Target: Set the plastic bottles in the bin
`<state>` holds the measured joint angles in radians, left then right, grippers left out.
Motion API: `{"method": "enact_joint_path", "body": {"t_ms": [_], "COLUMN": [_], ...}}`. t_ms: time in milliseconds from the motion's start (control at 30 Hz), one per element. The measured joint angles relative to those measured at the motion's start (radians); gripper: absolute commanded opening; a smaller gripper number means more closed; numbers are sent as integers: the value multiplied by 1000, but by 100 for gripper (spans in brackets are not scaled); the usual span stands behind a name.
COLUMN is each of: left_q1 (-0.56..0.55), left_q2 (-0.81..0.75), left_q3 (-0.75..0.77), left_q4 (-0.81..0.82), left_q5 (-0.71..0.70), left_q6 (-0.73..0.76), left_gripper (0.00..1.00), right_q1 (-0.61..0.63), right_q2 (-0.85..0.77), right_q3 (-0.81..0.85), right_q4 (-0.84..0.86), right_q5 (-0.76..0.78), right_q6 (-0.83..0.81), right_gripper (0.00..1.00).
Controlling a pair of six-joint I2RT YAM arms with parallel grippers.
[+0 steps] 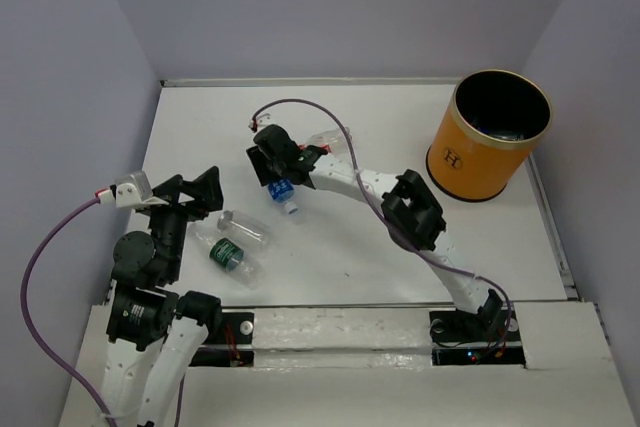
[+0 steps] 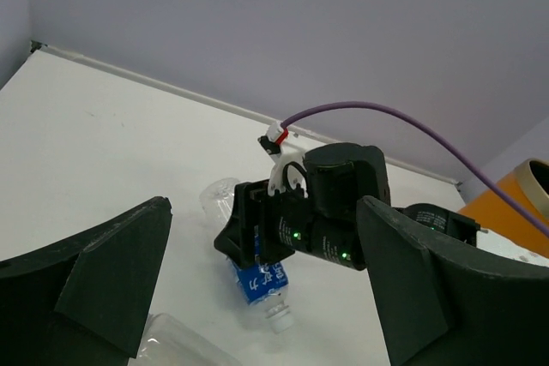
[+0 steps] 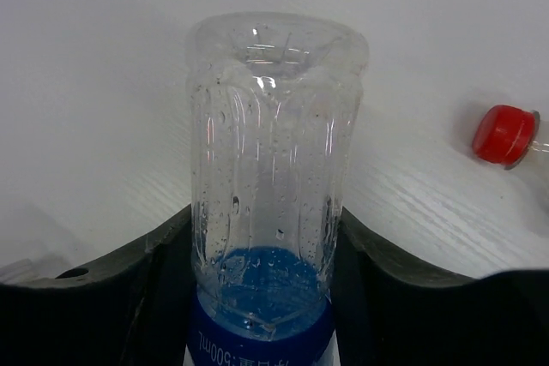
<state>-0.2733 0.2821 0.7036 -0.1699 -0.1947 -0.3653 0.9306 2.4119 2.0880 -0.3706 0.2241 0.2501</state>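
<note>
**Blue-labelled bottle.** The blue-labelled bottle (image 1: 283,191) is located left of the centre of the table (image 1: 400,257), well apart from the bin (image 1: 488,152). It is clamped by the right gripper (image 1: 272,163). In the right wrist view both fingers (image 3: 129,297) are pressed against the sides of the bottle just above the blue label, and the clear base is pointed away from the wrist. Droplets are seen on the inside of the clear wall. The white cap is directed toward the near edge. Whether the bottle is lifted off the table cannot be told.

**Bin.** The bin is set upright at the far right corner of the table. Its interior is black. Faint glints are seen near the bottom, but what lies inside cannot be made out.

**Other bottles.** A red-capped bottle (image 1: 327,140) is laid just beside the right gripper, on the far-edge side; its cap is shown in the right wrist view. A green-labelled bottle (image 1: 228,252) and an unlabelled clear bottle (image 1: 247,225) are laid side by side toward the near left corner.

**Left gripper.** The left gripper (image 1: 192,187) is positioned just beside these two bottles. Its fingers are spread wide, and nothing is held between them.
</note>
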Motion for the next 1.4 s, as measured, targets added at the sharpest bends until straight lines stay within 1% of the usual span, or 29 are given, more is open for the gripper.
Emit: {"method": "enact_joint_path", "body": {"t_ms": [100,133,167,233,333,400,467,500,533,567,600,633,667,800,900,1033,1200,1267,1300,1333,1367,1400], "left_q1": [0,0,0,0,-3,-10,-16,-21,-24,-27,-29,-33,-36,-51,-60,-67,-74,-74,-74,-74,-74,-74], "left_q2": [0,0,0,0,0,0,-5,-11,-17,-21,-27,-32,-36,-39,-40,-50,-52,-52,-52,-52,-52,-52], "left_q3": [0,0,0,0,0,0,0,0,0,0,0,0,0,0,0,0,0,0,0,0,0,0], "left_q4": [0,0,0,0,1,2,4,6,9,9,11,14,18,24,26,31,39,39,39,39,39,39], "left_q5": [3,4,4,8,17,31,45,53,62,65,72,77,85,105,122,134,141,142,142,142,142,143], "left_q6": [0,0,0,0,0,0,0,0,0,1,1,1,1,2,5,7,9,9,9,9,9,9], "left_gripper": [99,99,99,99,99,99,99,99,99,99,99,99,99,99,99,99,99,99,99,99,99,99], "right_q1": [0,0,0,0,-15,-62,-182,-280,-343,-454,-495,-602,-637,-701,-779,-835,-846,-846,-846,-846,-846,-846], "right_q2": [-52,-80,-161,-266,-537,-703,-869,-949,-992,-1055,-1094,-1135,-1162,-1198,-1146,-1059,-981,-962,-957,-951,-950,-953], "right_q3": [-23,-53,-121,-183,-333,-406,-471,-504,-523,-555,-589,-628,-658,-774,-823,-836,-836,-836,-836,-841,-848,-863], "right_q4": [2,20,26,44,120,187,254,301,333,374,413,442,464,563,592,598,632,647,661,681,692,706], "right_q5": [14,25,44,85,188,238,268,293,315,363,391,433,447,491,500,516,539,550,555,558,559,562], "right_q6": [-6,-15,-28,-55,-136,-182,-209,-216,-222,-232,-237,-248,-255,-311,-336,-344,-363,-378,-387,-393,-396,-394], "right_gripper": [34,34,34,34,34,34,34,35,35,36,36,36,37,37,37,37,38,42,47,71,84,92]}}
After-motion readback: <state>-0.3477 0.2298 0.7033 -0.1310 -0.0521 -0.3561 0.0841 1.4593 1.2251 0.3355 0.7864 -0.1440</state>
